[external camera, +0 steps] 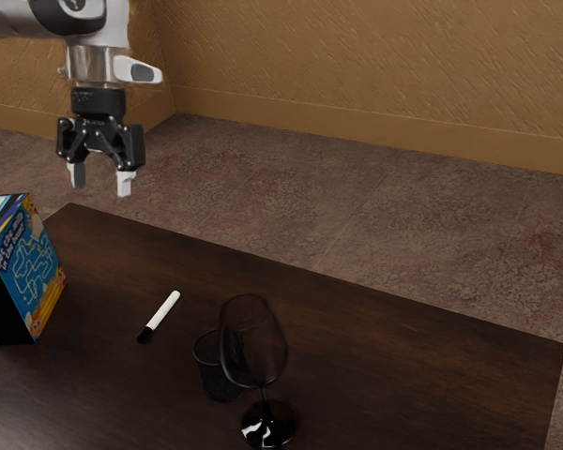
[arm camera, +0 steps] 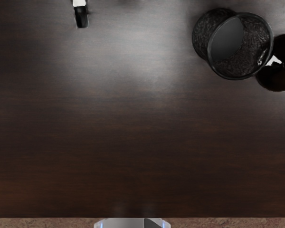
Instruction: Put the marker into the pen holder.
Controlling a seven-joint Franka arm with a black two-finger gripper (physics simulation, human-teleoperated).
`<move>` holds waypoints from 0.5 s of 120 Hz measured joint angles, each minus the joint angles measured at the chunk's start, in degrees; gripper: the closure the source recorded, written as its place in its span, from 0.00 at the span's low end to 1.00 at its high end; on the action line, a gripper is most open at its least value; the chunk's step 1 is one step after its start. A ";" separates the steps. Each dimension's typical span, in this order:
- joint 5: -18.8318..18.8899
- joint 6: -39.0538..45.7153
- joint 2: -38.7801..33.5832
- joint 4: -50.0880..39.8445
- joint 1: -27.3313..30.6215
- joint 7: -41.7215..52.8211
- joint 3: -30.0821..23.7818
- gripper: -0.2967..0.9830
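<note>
- Claw (external camera: 101, 179) is hanging released.
- Table (external camera: 403, 347) is stretching open to its edge at the exterior view's right.
- Marker (external camera: 161, 313) is lying apart from holder (external camera: 216, 380).
- Box (external camera: 28, 272) is bearing tiny lettering.

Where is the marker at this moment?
On the exterior view's left, the marker lies on the table between the blue box and the pen holder.
</note>
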 joint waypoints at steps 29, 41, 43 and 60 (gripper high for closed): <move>-0.39 27.72 1.39 -26.32 -10.39 0.59 13.40 0.23; -0.66 36.97 7.71 -27.93 -8.51 0.78 13.78 0.23; -0.73 38.26 8.74 -28.01 -8.52 0.81 13.79 0.23; -1.35 47.71 16.13 -28.14 -8.48 1.05 13.78 0.25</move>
